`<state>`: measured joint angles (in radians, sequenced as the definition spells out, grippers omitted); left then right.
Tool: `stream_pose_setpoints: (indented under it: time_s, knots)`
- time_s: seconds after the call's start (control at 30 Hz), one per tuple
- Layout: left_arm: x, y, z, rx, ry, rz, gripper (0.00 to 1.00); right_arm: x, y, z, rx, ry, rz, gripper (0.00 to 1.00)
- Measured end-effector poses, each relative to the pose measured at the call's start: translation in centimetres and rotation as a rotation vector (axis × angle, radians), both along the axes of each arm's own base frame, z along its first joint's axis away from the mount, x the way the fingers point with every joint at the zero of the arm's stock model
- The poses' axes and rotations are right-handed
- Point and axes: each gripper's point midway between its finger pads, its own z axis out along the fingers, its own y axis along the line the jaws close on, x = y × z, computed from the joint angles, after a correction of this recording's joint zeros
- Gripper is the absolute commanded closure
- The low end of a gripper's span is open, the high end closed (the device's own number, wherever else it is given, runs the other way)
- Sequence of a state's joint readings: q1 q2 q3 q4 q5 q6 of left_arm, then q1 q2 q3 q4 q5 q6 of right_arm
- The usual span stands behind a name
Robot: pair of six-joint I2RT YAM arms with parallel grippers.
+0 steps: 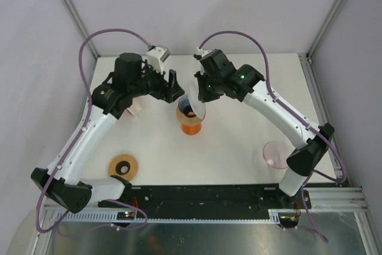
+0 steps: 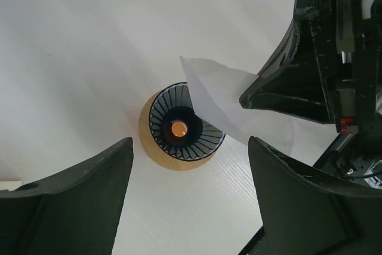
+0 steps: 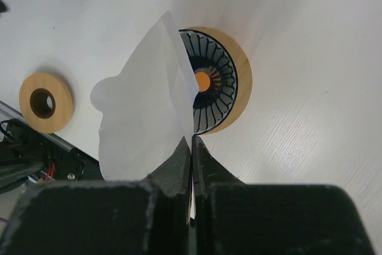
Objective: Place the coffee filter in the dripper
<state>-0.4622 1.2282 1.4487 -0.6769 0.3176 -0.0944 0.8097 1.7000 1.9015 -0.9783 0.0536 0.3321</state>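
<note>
Right jaws pinched on white, folded filter (image 3: 146,106) | left jaws wide, empty

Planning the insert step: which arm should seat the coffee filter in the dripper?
Right. The right gripper is shut on the coffee filter, held over the edge of the dripper. The left gripper is open and empty.

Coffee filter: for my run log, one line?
right gripper: shut on coffee filter | filter over dripper edge, unseated | left gripper: open
</note>
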Motion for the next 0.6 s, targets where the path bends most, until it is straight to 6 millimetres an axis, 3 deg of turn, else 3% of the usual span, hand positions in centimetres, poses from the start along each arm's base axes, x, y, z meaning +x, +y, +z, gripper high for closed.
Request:
stream_pose_setpoints:
  time_s: [0.23,0.4,0.53,0.6]
  knots:
    - [1.5,-1.4,-3.5,0.054,0.083,-0.008,0.21,0.2,0.7,-1.6,0.016,0.071,0.033,1.0]
    - [2.6,-1.6,-5.9,0.093,0.138,0.007,0.21,1.5,1.7,-4.5,-0.005,0.137,0.042,1.0]
    - [3.2,-1.7,-7.4,0.121,0.171,0.02,0.28,2.3,2.6,-6.5,-0.031,0.174,0.049,1.0]
    - [3.5,-1.6,-7.9,0.134,0.176,0.024,0.36,2.6,2.9,-7.0,-0.042,0.181,0.054,1.0]
